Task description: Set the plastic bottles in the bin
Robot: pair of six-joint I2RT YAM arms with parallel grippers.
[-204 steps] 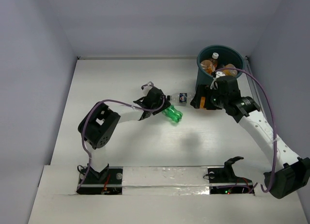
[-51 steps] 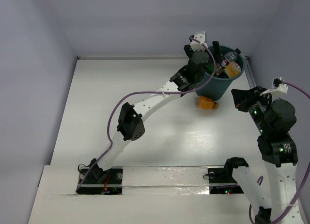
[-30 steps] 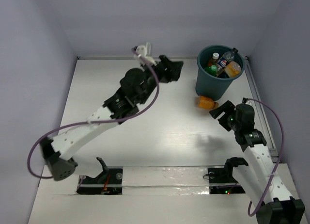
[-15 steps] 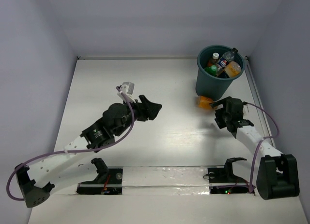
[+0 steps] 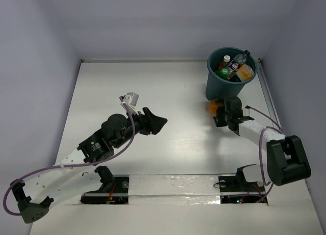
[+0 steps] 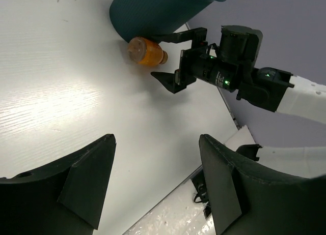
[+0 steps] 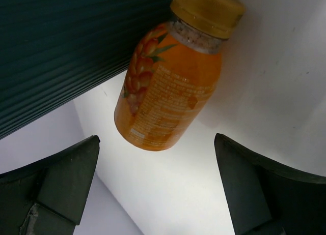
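Note:
The dark teal bin (image 5: 226, 87) stands at the back right and holds several bottles (image 5: 233, 66). One orange bottle (image 5: 210, 107) lies on its side on the table, touching the bin's foot. My right gripper (image 5: 220, 112) is open right beside it. In the right wrist view the orange bottle (image 7: 170, 87) lies just ahead of the open right gripper (image 7: 157, 143), against the bin wall (image 7: 66, 47). My left gripper (image 5: 159, 121) is open and empty over the table's middle. The left wrist view shows the orange bottle (image 6: 145, 51), the bin (image 6: 153, 11) and the right gripper (image 6: 175, 62).
White table with grey walls on three sides. A raised rail (image 5: 270, 103) runs along the table's right edge close to the bin. The arm bases sit at either end of a taped strip (image 5: 173, 186) at the near edge.
My left arm has drawn back from the bin to the table's middle. My right gripper has come forward and left up to the orange bottle by the bin.

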